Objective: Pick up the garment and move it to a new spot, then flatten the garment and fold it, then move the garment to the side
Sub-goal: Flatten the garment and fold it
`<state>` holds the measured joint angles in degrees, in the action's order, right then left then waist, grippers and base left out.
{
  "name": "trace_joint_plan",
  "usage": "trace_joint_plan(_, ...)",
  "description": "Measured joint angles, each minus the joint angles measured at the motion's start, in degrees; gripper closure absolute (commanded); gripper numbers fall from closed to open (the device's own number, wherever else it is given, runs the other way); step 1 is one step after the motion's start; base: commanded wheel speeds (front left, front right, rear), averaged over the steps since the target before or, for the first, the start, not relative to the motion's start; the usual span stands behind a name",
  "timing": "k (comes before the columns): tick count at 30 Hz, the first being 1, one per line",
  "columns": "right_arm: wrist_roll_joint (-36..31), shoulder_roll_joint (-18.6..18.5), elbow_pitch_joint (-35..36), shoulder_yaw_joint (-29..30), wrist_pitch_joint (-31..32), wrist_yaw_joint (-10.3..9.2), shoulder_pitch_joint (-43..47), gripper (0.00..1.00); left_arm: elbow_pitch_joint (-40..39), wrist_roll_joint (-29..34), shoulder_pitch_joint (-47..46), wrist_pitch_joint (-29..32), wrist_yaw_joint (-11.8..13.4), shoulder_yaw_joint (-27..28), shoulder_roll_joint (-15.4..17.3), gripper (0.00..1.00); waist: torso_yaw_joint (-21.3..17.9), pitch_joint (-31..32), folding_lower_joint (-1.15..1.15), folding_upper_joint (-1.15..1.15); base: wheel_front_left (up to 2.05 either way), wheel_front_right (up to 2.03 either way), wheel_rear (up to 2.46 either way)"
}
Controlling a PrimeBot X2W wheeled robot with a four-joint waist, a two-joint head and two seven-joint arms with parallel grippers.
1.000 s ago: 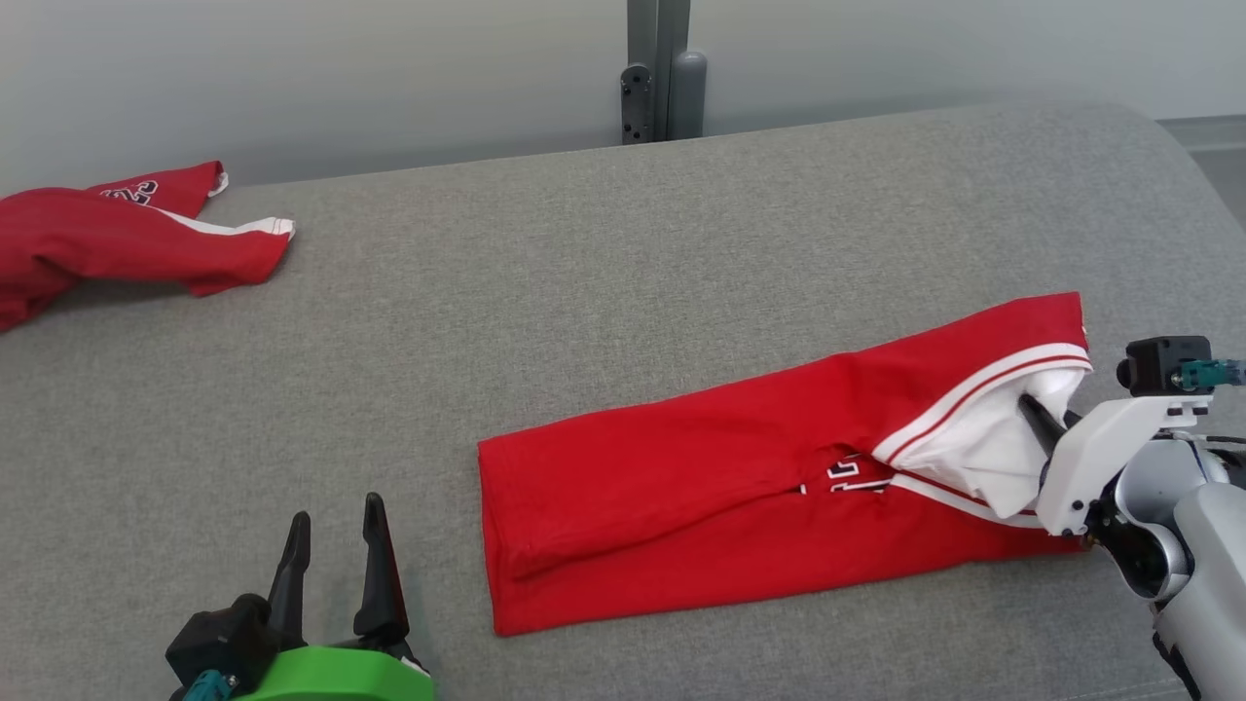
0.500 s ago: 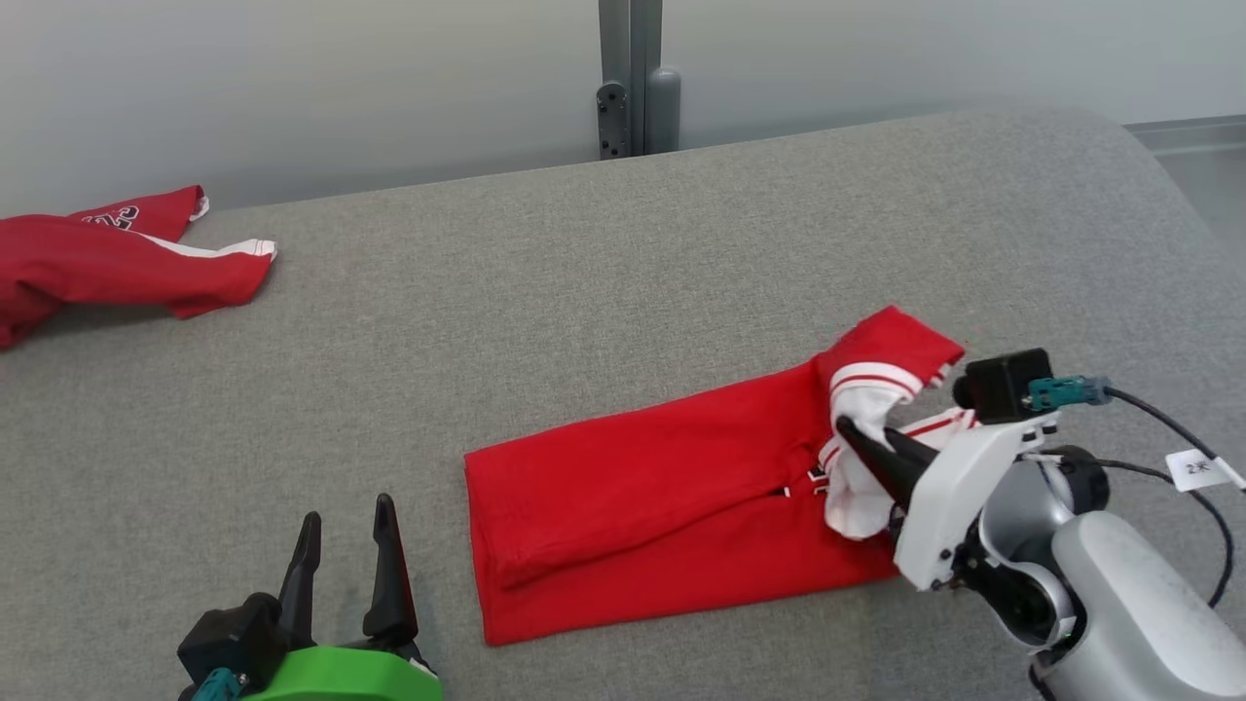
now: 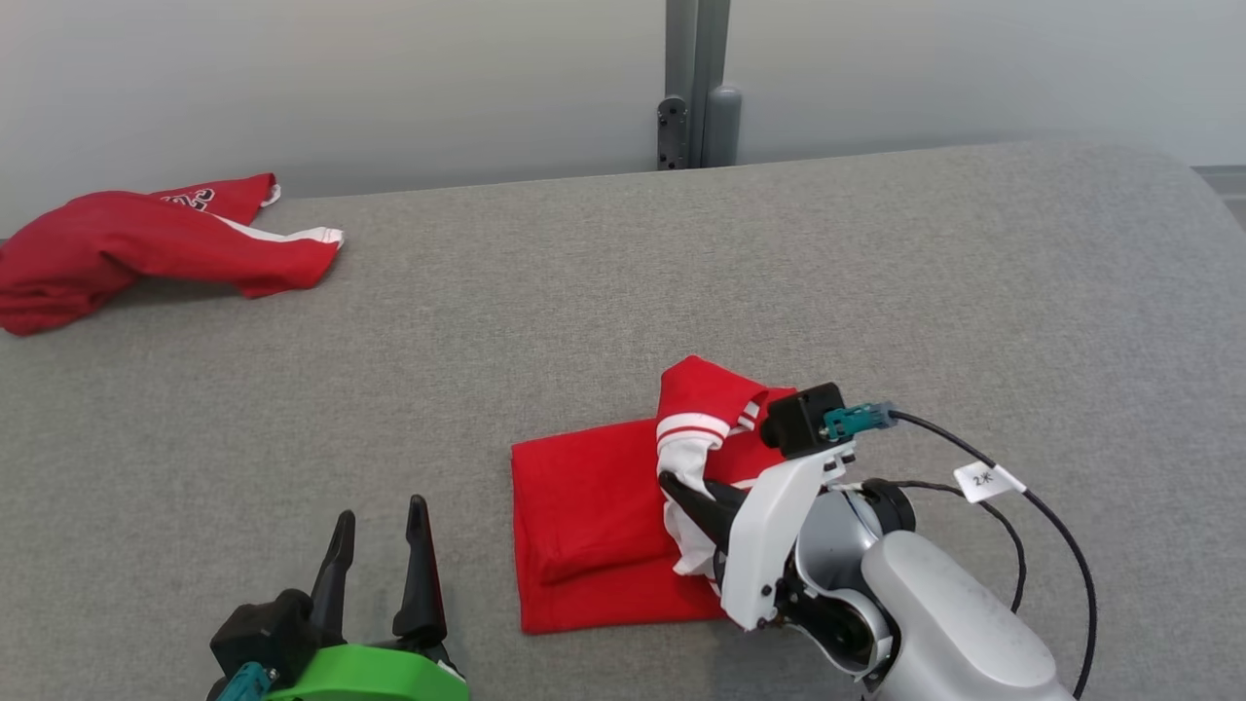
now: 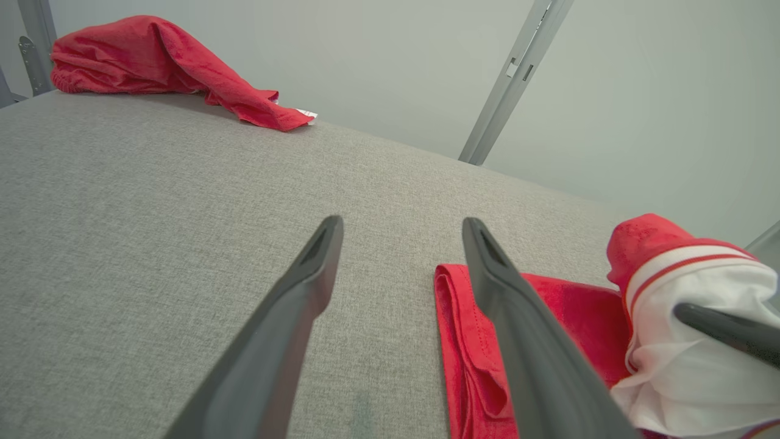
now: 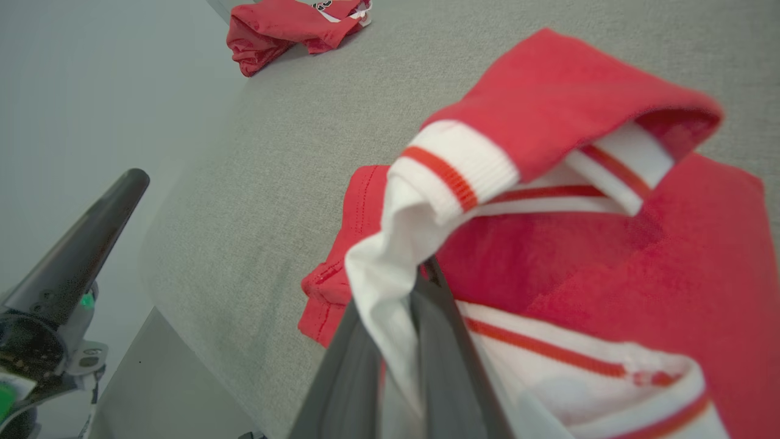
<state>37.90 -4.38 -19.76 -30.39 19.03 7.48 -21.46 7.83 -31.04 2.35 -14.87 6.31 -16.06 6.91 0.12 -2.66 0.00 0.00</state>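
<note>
On the gray padded surface (image 3: 584, 292), the right gripper (image 3: 674, 483) pinches the red garment's (image 3: 584, 506) white-trimmed end, held above its flat half. The left gripper (image 3: 382, 511) sits nearby, spread and empty.

The right tool's (image 3: 686, 492) fingertips are buried in the garment's (image 3: 584, 506) white lining, and its arm covers the garment's right end. The other garment (image 3: 127, 243) is cut by the head view's left edge; its lettering is too small to read.
</note>
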Motion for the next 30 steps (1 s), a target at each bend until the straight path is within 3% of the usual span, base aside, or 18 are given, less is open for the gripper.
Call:
trace_joint_plan(6, 1.37, 1.41, -8.77, -4.03, -2.52, 0.0, -3.22, 1.0, 0.98, 0.01, -0.72, 0.09, -0.4, -1.03, -0.54, 0.0, 3.09, 0.19, 0.0, 0.0, 0.0, 0.0, 0.0)
trace_joint_plan(12, 7.1, 1.54, -13.82, -9.92, -5.41, 0.0, -6.42, 1.0, 2.16, 0.01, -0.94, 0.09, -0.82, -1.71, -0.87, 0.0, 6.03, 0.63, 0.0, 0.0, 0.0, 0.0, 0.0)
trace_joint_plan(13, 7.76, 1.52, -14.79, -10.51, -6.06, 0.0, -6.97, 0.91, 2.27, 0.01, -0.96, 0.09, -0.85, -1.8, -0.91, 0.0, 6.42, 0.73, 0.0, 0.0, 0.0, 0.0, 0.0)
trace_joint_plan(14, 8.43, 1.47, -15.69, -11.29, -6.68, 0.0, -7.59, 0.62, 2.41, 0.01, -0.96, 0.09, -0.86, -1.85, -0.94, 0.0, 6.81, 0.86, 0.0, 0.0, 0.0, 0.0, 0.0)
trace_joint_plan(15, 9.15, 1.47, -16.48, -11.89, -7.23, 0.0, -8.1, 0.18, 2.5, 0.01, -0.96, 0.08, -0.87, -1.9, -0.99, 0.0, 7.11, 0.99, 0.0, 0.0, 0.0, 0.0, 0.0)
trace_joint_plan(16, 9.93, 1.48, -17.13, -12.49, -7.83, 0.0, -8.54, 0.0, 2.58, 0.01, -0.96, 0.08, -0.94, -1.89, -1.01, 0.0, 7.35, 1.14, 0.0, 0.0, 0.0, 0.0, 0.0)
trace_joint_plan(30, 16.97, 1.59, -19.41, -17.11, -16.41, 0.0, -14.81, 0.0, 1.93, 0.03, -0.62, -0.08, -0.68, -1.66, -1.02, 0.0, 5.84, 1.89, 0.0, 0.0, 0.0, 0.0, 0.0)
